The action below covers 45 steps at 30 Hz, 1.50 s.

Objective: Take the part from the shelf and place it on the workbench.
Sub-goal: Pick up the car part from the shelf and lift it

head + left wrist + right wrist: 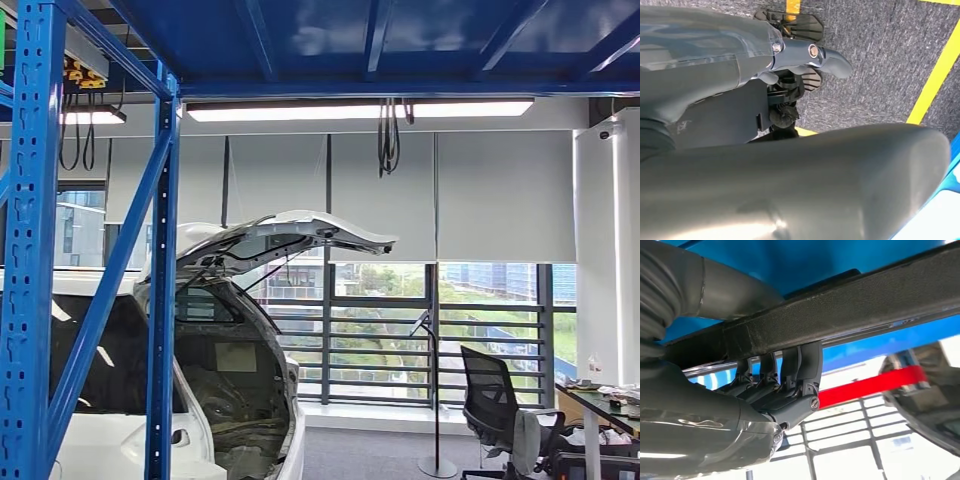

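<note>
In the right wrist view my right hand [783, 385] grips a long black bar-shaped part [851, 307] with a rough surface and a bright metal strip along one edge. The dark fingers [798, 367] hook around one side of it and the grey thumb [726, 290] lies across the other. Blue shelf metal [798, 262] is right behind the part. My left hand [791, 55] hangs over grey carpet with its fingers [828, 60] stretched out and apart, holding nothing. The blue shelf frame [162, 300] stands at the left of the head view.
A white car [226, 380] with its tailgate raised stands behind the shelf frame. At the right are a black office chair [490, 400], a floor stand [436, 400] and a table [604, 402] with small items. Yellow lines [934, 75] mark the carpet.
</note>
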Motion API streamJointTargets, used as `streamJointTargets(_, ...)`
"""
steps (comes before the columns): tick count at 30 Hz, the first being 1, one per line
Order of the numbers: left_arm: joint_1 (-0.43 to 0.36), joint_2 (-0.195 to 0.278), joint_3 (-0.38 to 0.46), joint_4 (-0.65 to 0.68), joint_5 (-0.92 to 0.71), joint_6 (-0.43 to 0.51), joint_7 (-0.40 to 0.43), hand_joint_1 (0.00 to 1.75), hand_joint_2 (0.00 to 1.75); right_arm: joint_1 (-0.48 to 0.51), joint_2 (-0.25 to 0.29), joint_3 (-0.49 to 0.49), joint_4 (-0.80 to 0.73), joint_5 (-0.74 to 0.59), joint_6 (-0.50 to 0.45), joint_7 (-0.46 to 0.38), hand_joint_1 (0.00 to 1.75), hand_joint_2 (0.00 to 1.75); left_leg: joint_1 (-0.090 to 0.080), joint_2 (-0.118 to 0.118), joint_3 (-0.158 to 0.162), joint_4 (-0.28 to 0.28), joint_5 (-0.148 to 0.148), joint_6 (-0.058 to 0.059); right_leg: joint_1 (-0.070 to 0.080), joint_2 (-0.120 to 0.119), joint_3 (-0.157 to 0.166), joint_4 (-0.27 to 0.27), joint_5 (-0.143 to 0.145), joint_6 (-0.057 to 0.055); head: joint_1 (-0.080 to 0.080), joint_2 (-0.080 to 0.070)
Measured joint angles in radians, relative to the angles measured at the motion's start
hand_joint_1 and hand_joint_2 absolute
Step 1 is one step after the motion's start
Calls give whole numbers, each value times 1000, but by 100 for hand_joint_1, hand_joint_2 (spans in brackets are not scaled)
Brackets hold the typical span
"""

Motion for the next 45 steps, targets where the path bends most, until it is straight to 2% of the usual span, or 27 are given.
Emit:
streamJointTargets(24, 4, 0, 0, 0, 6, 11, -5, 0, 175, 194, 57, 70, -467, -180, 50, -85, 175, 175, 0, 0, 0, 0, 0, -1, 0, 0, -1, 0, 0, 0, 0, 0)
streamJointTargets(40, 3, 0, -6, 0, 2, 16, 2, 0, 175, 241, 101, 86, -608, -238, 62, -108, 175, 175, 0, 0, 0, 0, 0, -1, 0, 0, -1, 0, 0, 0, 0, 0)
streamJointTargets(45, 3, 0, -6, 0, 3, 18, 2, 0, 175, 252, 120, 88, -646, -273, 94, -117, 175, 175, 0, 0, 0, 0, 0, -1, 0, 0, -1, 0, 0, 0, 0, 0)
